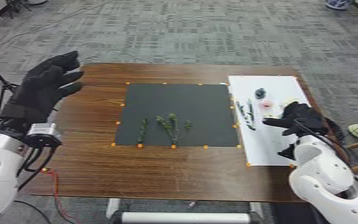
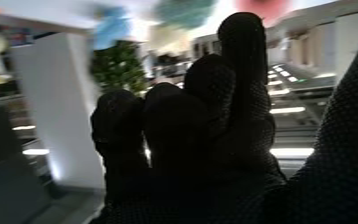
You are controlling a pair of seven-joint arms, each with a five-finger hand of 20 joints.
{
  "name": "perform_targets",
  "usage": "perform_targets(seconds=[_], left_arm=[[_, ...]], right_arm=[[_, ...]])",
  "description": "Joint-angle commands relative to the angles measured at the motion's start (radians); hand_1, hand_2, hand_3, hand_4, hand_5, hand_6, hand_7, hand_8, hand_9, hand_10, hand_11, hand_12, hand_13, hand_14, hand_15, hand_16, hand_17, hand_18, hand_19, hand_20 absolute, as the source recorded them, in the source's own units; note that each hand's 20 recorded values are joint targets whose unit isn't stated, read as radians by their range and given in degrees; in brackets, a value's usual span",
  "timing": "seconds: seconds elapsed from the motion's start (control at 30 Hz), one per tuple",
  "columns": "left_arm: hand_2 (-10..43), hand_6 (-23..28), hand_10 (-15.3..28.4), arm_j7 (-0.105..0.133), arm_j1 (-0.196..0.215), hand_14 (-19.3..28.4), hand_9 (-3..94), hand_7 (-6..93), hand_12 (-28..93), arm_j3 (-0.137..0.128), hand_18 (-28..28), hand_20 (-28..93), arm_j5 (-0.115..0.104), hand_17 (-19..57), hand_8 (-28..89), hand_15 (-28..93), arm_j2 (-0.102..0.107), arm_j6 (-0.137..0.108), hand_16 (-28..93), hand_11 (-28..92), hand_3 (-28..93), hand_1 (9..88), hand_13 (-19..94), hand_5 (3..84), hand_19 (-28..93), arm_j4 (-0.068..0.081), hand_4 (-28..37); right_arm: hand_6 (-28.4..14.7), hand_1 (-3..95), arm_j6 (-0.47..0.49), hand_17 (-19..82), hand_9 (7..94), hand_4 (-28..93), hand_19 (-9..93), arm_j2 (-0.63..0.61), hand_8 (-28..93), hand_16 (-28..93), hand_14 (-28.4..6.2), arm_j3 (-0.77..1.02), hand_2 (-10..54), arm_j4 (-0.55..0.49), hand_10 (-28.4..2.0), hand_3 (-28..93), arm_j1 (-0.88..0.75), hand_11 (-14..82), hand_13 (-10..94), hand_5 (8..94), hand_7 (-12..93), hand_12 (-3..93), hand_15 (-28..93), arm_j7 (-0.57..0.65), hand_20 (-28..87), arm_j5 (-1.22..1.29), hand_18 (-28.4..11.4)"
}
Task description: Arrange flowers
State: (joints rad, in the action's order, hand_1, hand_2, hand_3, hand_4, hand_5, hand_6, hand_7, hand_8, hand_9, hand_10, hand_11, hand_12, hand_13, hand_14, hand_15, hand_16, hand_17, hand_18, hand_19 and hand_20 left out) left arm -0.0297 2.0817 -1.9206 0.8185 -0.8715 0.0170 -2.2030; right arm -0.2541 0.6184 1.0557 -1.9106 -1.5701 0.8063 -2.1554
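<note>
Left of the frame, upper part: my left hand [image 1: 42, 90] is raised over the left side of the brown wooden table [image 1: 87, 170], open and empty, its fingers extended loosely toward the upper right. Lower left: a red cable [image 1: 55, 185] runs down across the near part of the table.

Centre: a dark grey mat [image 1: 175, 95] lies flat, with small orange markers [image 1: 118, 122] along its edges. On its lower part rest the green sprigs. From left to right, these are a slender leafy stem [image 1: 143, 131], lying lengthwise, and, just beside it, a branching sprig [image 1: 173, 127] that forks toward its upper end and spreads rightward.

Right of centre: a white sheet [image 1: 264, 145] carries further floral material. Long dark green stems [image 1: 248, 115] lie along its left side; to their right are a dark bluish flower head [image 1: 261, 93], in the sheet's upper part, and a pink flower [image 1: 266, 105] below it. A pale yellow flower [image 1: 293, 101] lies farther right, next to my right hand [image 1: 300, 120].

Right: that hand is over the sheet. In the right wrist view, my right hand [image 2: 193, 120] is nearly closed; beyond the fingertips are blurred flower heads [image 2: 182, 12] in blue, teal, cream and pink, and dense green foliage [image 2: 118, 65].
</note>
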Motion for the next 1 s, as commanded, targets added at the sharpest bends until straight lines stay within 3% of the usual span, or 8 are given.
perform_targets(seconds=[0.03, 0.47, 0.6, 0.7, 0.83, 0.9, 0.97, 1.0], left_arm=[[-4.0, 1.3, 9.1, -0.010, 0.015, 12.5, 16.0, 20.4, 19, 0.015, 19.1, 12, -0.001, -10.7, -10, 44, -0.017, -0.005, -5, 22, 69, 25.7, 7, 22.9, 39, 0.008, -26.8], [-4.0, 1.3, 9.1, 0.007, 0.041, 12.4, 16.1, 20.3, 20, -0.025, 19.1, 12, -0.001, -10.7, -10, 43, -0.032, -0.011, -5, 22, 69, 25.3, 7, 22.9, 39, -0.008, -26.7], [-4.0, 1.2, 9.1, 0.013, 0.055, 12.4, 16.1, 20.5, 20, -0.049, 19.1, 12, -0.013, -10.7, -10, 43, -0.041, -0.037, -5, 22, 69, 25.3, 7, 22.9, 39, -0.009, -26.9], [-4.1, 1.2, 9.1, 0.020, 0.071, 12.4, 16.1, 20.5, 20, -0.069, 19.1, 12, -0.006, -10.7, -10, 43, -0.050, -0.039, -5, 22, 69, 25.2, 8, 23.1, 39, -0.014, -27.0], [-4.2, 1.2, 9.1, 0.033, 0.082, 12.3, 16.3, 20.6, 20, -0.066, 19.1, 12, -0.024, -10.7, -10, 43, -0.061, -0.066, -5, 22, 69, 25.1, 8, 23.1, 39, -0.008, -27.2], [-4.3, 1.2, 9.1, 0.025, 0.089, 12.3, 16.3, 20.6, 20, -0.066, 19.1, 12, -0.030, -10.7, -10, 43, -0.065, -0.062, -5, 22, 69, 25.0, 8, 23.2, 39, -0.007, -27.2], [-4.3, 1.3, 9.1, 0.028, 0.093, 12.3, 16.3, 20.5, 20, -0.061, 19.1, 12, -0.023, -10.7, -10, 43, -0.068, -0.061, -5, 22, 70, 24.9, 8, 23.3, 39, -0.008, -27.3], [-4.3, 1.3, 9.1, 0.027, 0.091, 12.3, 16.3, 20.5, 20, -0.059, 19.1, 12, -0.026, -10.7, -10, 43, -0.069, -0.059, -5, 22, 70, 24.8, 8, 23.3, 39, -0.005, -27.3]], right_arm=[[-1.2, 47.4, 0.011, 41, 71.3, -18, 93, 0.017, -14, 40, -11.2, -0.060, -9.4, 0.011, -11.9, 15, 0.121, 59.9, 69, 65.8, 57, 44.7, 79, -0.020, 55, -0.001, -22.0], [-0.4, 45.4, 0.130, 44, 75.5, -24, 93, -0.005, -13, 40, -10.7, -0.236, -9.5, 0.081, -11.0, 25, 0.242, 60.4, 72, 69.4, 56, 45.9, 81, -0.014, 61, 0.043, -22.2], [-0.3, 44.9, 0.159, 44, 76.2, -26, 93, 0.004, -13, 40, -10.4, -0.309, -9.5, 0.106, -10.8, 28, 0.313, 60.4, 72, 69.7, 56, 46.0, 81, -0.022, 62, 0.049, -22.5], [-0.3, 44.5, 0.174, 45, 76.8, -26, 93, 0.013, -13, 40, -10.1, -0.386, -9.5, 0.136, -10.6, 29, 0.391, 60.6, 73, 70.4, 55, 45.9, 82, -0.040, 63, 0.049, -22.8], [-0.3, 43.6, 0.201, 47, 77.9, -27, 93, 0.040, -13, 39, -10.0, -0.467, -9.5, 0.175, -10.3, 31, 0.483, 60.7, 74, 71.5, 54, 45.8, 82, -0.050, 64, 0.045, -22.6], [-0.2, 42.7, 0.211, 47, 78.0, -28, 93, 0.053, -12, 40, -9.9, -0.507, -9.5, 0.194, -10.2, 33, 0.526, 60.6, 74, 71.7, 54, 46.1, 82, -0.048, 65, 0.044, -22.5], [-0.2, 37.8, 0.242, 47, 78.1, -28, 93, 0.061, -12, 40, -9.8, -0.539, -9.5, 0.208, -10.3, 44, 0.561, 60.6, 74, 71.8, 54, 46.1, 82, -0.053, 65, 0.045, -22.5], [-0.1, 29.4, 0.252, 47, 78.2, -28, 93, 0.065, -12, 39, -9.8, -0.550, -9.5, 0.215, -10.2, 61, 0.570, 60.5, 74, 71.9, 54, 46.1, 82, -0.052, 65, 0.043, -22.5]])
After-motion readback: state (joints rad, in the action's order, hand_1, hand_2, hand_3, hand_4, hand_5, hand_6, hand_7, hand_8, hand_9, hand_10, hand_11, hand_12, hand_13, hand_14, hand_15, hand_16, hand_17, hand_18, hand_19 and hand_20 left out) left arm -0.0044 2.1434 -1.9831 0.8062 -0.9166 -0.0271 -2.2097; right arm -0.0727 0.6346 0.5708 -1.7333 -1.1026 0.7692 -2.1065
